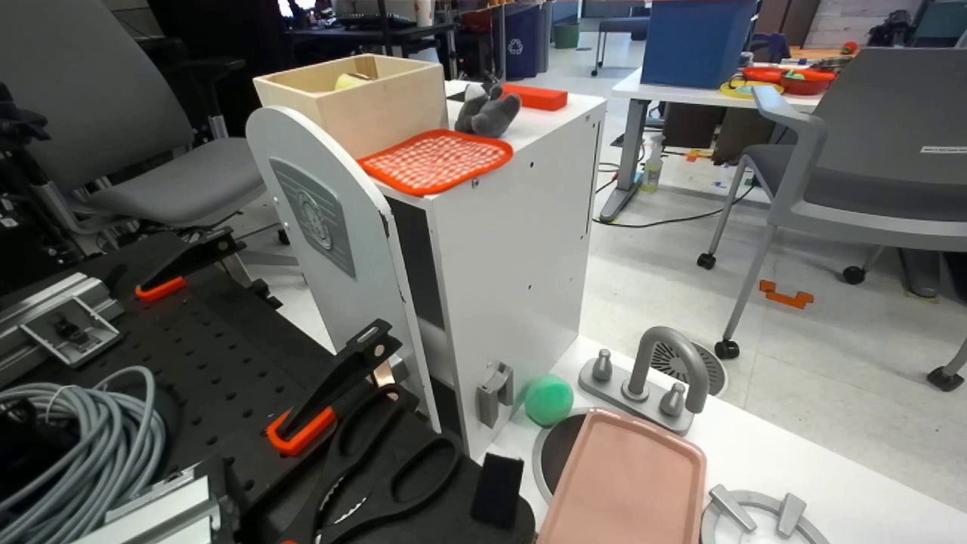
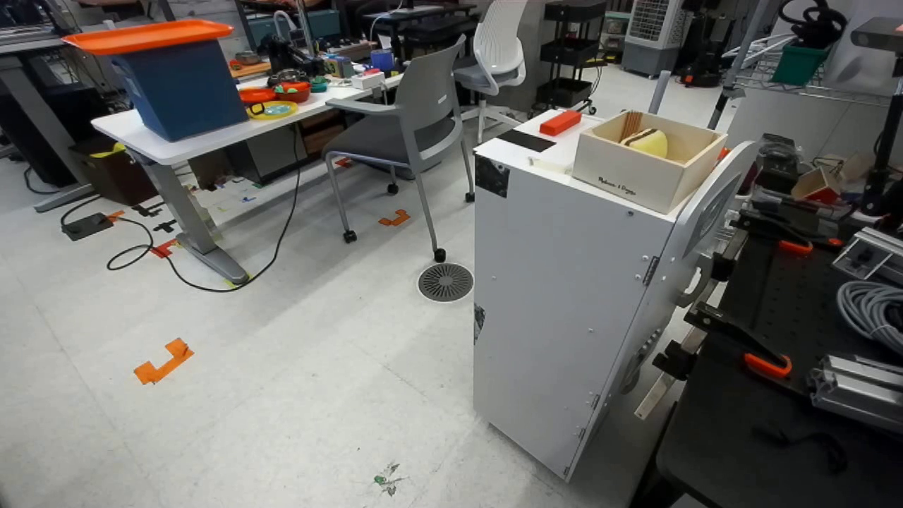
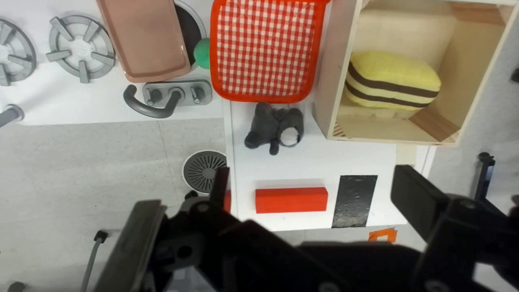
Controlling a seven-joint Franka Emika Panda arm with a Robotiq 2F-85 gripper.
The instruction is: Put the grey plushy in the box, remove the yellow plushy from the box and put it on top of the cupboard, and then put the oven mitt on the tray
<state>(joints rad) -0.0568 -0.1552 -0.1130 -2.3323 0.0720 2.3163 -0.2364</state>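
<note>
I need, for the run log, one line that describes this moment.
gripper: open, empty; grey toy: on cupboard, beside box; yellow toy: in box; mitt: on cupboard, off tray

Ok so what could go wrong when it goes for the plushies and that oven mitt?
The oven mitt overhangs the edge of the cupboard, so a nudge might send it down. The grey plushy sits right beside the oven mitt, so the open gripper could disturb both. The yellow plushy lies inside the box, so the gripper might clip a wall reaching in.
</note>
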